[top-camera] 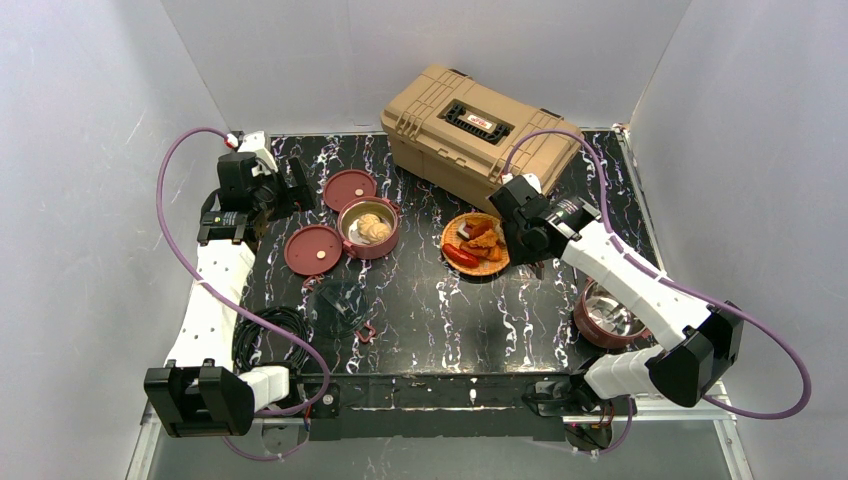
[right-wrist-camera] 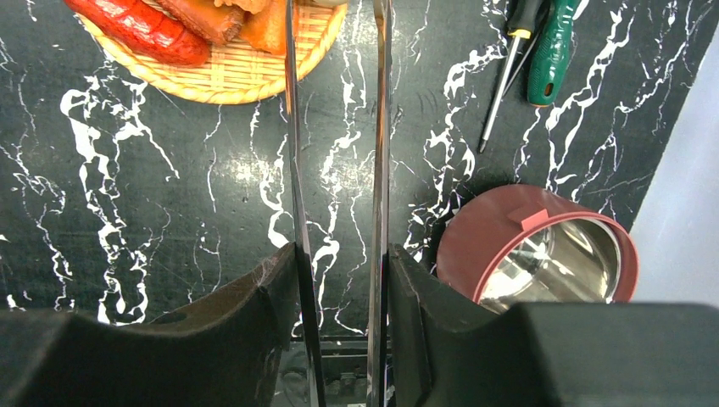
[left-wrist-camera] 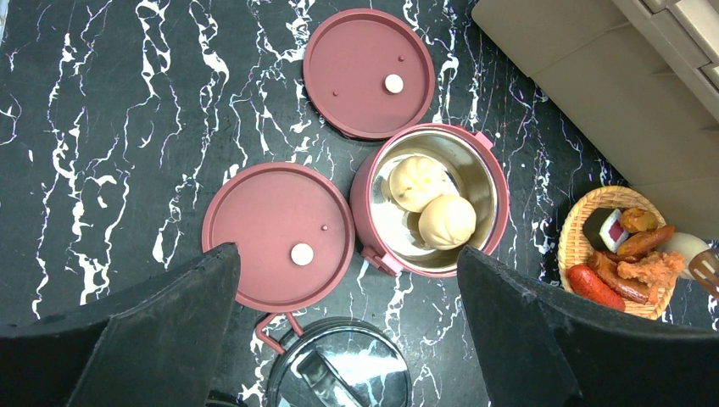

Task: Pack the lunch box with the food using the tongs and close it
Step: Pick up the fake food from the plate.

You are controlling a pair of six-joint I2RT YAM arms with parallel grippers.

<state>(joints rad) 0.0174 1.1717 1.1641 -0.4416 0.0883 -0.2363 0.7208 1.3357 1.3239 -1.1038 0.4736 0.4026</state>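
Squeezing the tongs (right-wrist-camera: 293, 127) in my right gripper (right-wrist-camera: 339, 271), I should close slowly on one pale bun at the right edge of the woven plate (right-wrist-camera: 229, 85); left gripper (left-wrist-camera: 346, 254) gapes, idle.

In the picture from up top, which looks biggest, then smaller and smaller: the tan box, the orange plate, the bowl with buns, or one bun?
1. tan toolbox, by far
2. orange woven plate and bun bowl: too alike to rank
3. bun, smallest

Robot lab cell: white enclosure walls (top-camera: 90, 150), marble-print table (top-camera: 430, 310).
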